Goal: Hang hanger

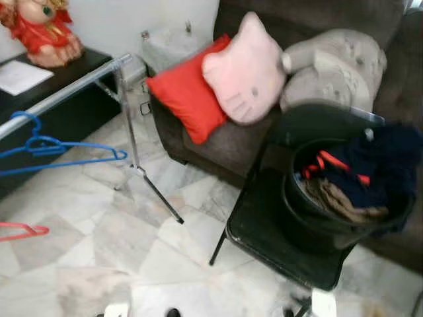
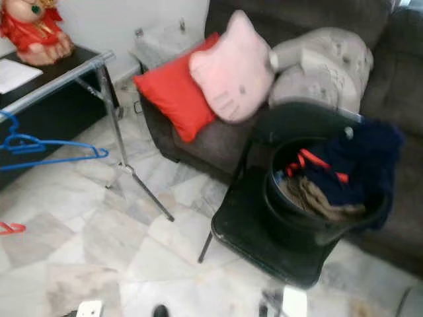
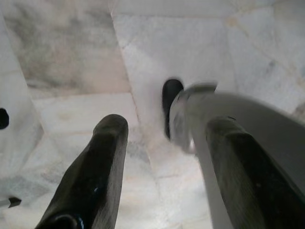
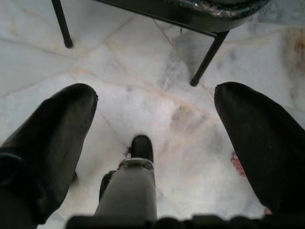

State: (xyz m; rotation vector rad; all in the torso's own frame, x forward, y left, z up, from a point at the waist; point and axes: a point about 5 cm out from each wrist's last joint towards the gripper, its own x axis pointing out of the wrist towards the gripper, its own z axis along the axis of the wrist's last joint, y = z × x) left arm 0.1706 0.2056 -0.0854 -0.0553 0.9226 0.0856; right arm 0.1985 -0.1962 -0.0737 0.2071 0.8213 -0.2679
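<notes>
I stand before the bucket of clothes on its chair: both grippers hang spread and empty over floor, blue hanger already on the rail up-left, red one lower

Red cushion, pink cat pillow, black laundry basket

Head stereo pair angled down over marble floor; wrist cameras well above that floor.
</notes>
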